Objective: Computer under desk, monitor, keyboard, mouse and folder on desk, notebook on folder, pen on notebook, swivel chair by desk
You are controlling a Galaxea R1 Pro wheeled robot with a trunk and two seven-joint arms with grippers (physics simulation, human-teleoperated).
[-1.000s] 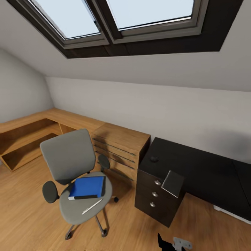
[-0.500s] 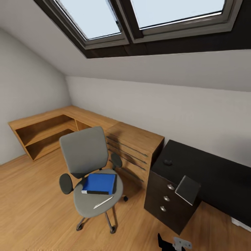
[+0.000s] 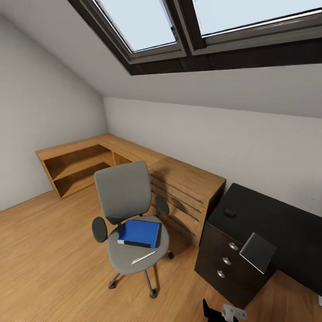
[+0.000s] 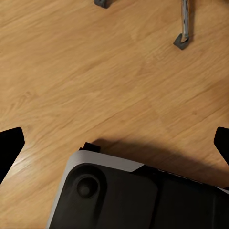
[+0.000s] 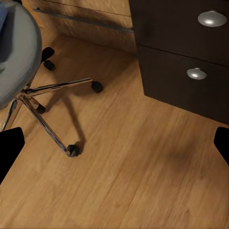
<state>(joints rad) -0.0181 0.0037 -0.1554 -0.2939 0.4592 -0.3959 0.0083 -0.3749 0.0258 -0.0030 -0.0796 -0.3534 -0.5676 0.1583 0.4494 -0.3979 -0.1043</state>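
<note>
Head view: swivel chair (image 3: 129, 210) at 8 o'clock carries folder (image 3: 139, 233) and pen (image 3: 143, 257); mouse (image 3: 230, 213) sits on desk (image 3: 277, 228) at 4. Both grippers spread wide.

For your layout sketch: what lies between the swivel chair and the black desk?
In the head view, bare wooden floor separates the swivel chair from the desk.
</note>
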